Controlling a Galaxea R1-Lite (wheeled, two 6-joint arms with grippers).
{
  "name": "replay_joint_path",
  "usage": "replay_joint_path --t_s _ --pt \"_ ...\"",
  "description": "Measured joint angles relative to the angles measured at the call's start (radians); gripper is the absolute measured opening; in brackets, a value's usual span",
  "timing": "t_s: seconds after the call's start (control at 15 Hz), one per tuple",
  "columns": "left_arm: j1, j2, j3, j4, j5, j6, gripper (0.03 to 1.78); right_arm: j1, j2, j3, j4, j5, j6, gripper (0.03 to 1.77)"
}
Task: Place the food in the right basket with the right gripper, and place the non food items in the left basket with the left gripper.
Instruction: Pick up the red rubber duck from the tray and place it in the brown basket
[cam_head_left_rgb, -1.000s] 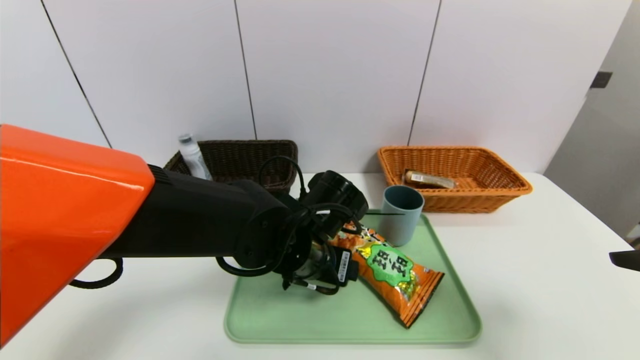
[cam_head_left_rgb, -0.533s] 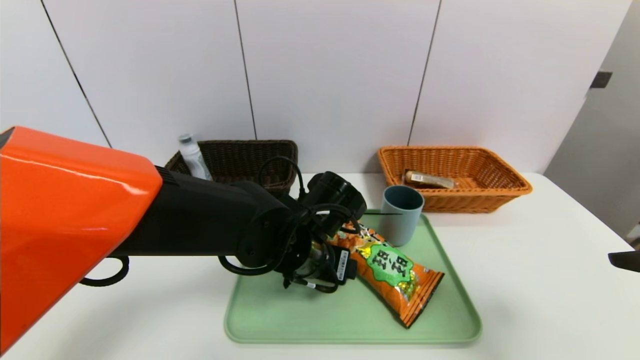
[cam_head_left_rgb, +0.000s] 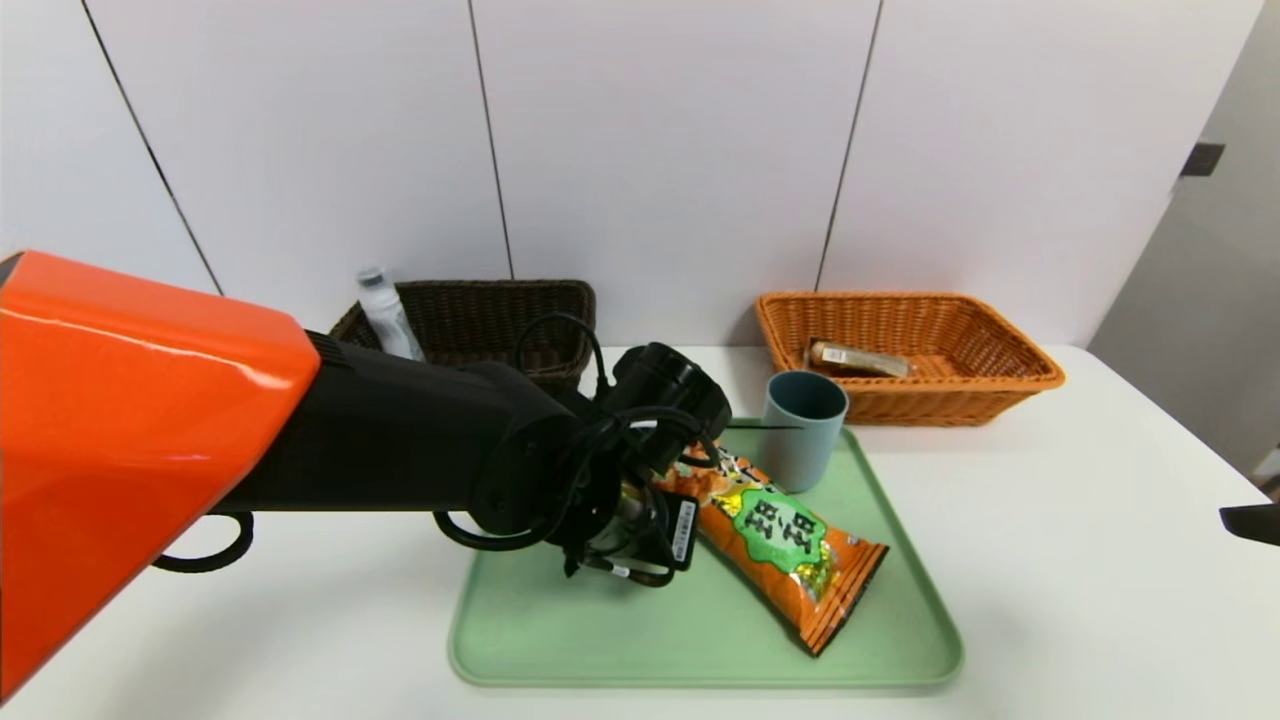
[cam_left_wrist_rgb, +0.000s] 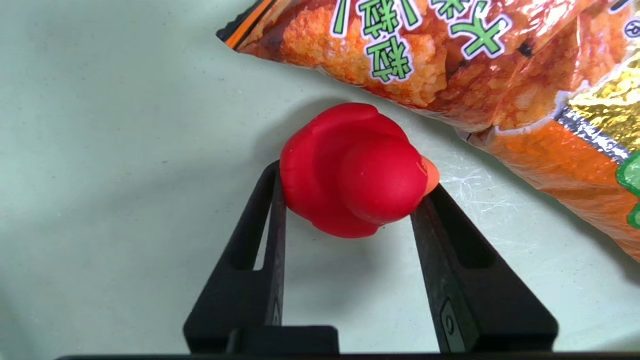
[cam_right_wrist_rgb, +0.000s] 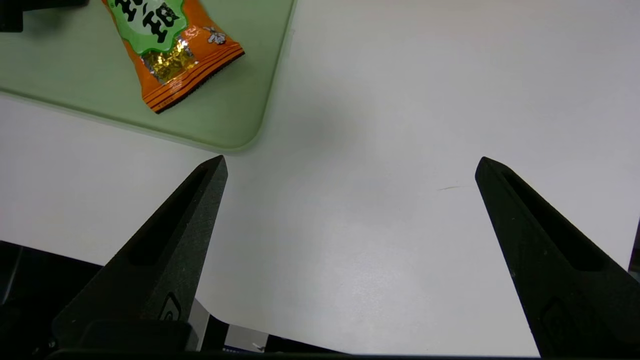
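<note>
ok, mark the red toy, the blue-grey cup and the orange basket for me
red toy (cam_left_wrist_rgb: 350, 170): left wrist view, on its rounded red body
blue-grey cup (cam_head_left_rgb: 803, 450): head view, on its outer side wall
orange basket (cam_head_left_rgb: 930, 405): head view, on its front outer wall

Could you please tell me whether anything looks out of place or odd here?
Nothing looks spilled or damaged. The only slightly askew thing is the bottle, which leans in the dark brown basket with its cap above the rim instead of lying flat. The cup stands upright beside the snack bag.
</note>
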Motion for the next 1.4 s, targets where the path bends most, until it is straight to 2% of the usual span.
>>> replay_joint_path --t_s 0.33,0.6,0.87,1.07,1.2,1.4 --pt "0.000 -0.058 0.021 0.008 0.009 -0.002 0.73 0.000 -0.008 0.012 0.000 0.001 0.000 1.71" --pt "0.003 -0.143 0.042 0.006 0.110 0.010 0.69 0.000 -0.013 0.026 -0.001 0.001 0.000 1.71" --pt "0.039 -0.217 0.003 -0.003 0.127 0.049 0.68 -0.001 -0.023 0.035 -0.001 0.009 0.000 1.71" --pt "0.119 -0.232 -0.100 -0.002 0.125 0.110 0.67 -0.001 -0.029 0.035 -0.013 0.010 -0.001 1.71" --pt "0.200 -0.224 -0.172 -0.003 0.111 0.171 0.66 -0.001 -0.031 0.039 -0.013 0.010 -0.001 1.71" --pt "0.316 -0.171 -0.276 -0.003 0.087 0.202 0.65 0.000 -0.030 0.047 -0.015 0.010 -0.004 1.71"
